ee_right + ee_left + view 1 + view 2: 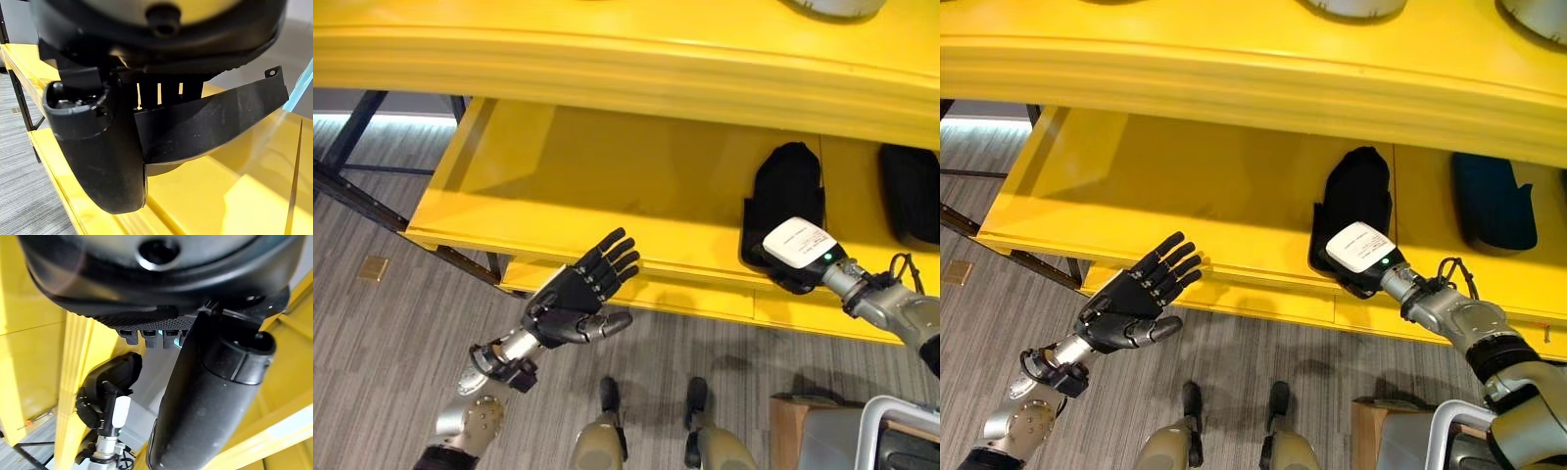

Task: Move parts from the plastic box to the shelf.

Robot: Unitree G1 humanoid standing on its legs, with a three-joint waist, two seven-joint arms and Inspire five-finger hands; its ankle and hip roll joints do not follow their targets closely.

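Note:
A black moulded part [788,186] lies on the yellow shelf [607,176], right of its middle. My right hand [796,245] reaches in from the right and is shut on the part's near end; in the right wrist view the thumb [98,156] sits on one side of the part [210,122] and the fingers on the other. My left hand [578,294] hovers open and holds nothing. It is in front of the shelf's front lip, left of the part. The left wrist view shows its thumb [210,401].
A second dark part [1494,201] lies on the same shelf further right. Pale round objects [1351,5] sit on the upper shelf board. A grey-rimmed box [891,431] stands at the lower right. Black frame legs [352,137] stand left of the shelf on the grey floor.

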